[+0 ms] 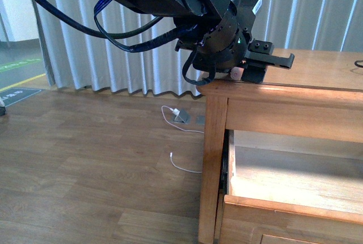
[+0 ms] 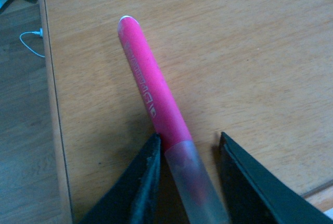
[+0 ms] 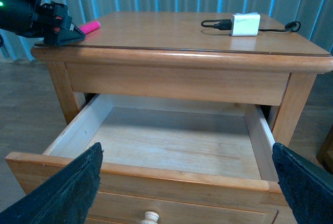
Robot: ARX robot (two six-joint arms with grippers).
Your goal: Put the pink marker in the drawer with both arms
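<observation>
I see left gripper [image 2: 190, 139] spread, straddling pink marker [image 2: 151, 88] cap end on dresser top [image 2: 239, 36]; right gripper [image 3: 186, 149] wide apart, facing open drawer [image 3: 171, 130].

Pale pleated curtains [image 1: 74, 40] run right across the back, with daylight glowing through the folds. Below them is a wood-plank floor [image 1: 85, 164] in warm brown, catching a soft sheen. A white cable [image 1: 184, 167] trails loose over the boards, and a small white plug [image 1: 180, 117] lies near the curtain hem. Far off to one side there's a patch of green flooring [image 1: 20, 67] edged by a yellow line. And here's the honey-coloured wooden nightstand [image 1: 317, 65]: smooth top, rounded edge picking up the light, square leg [image 1: 212, 159] planted on the boards. In the right wrist view the curtains behind it read bluish.
</observation>
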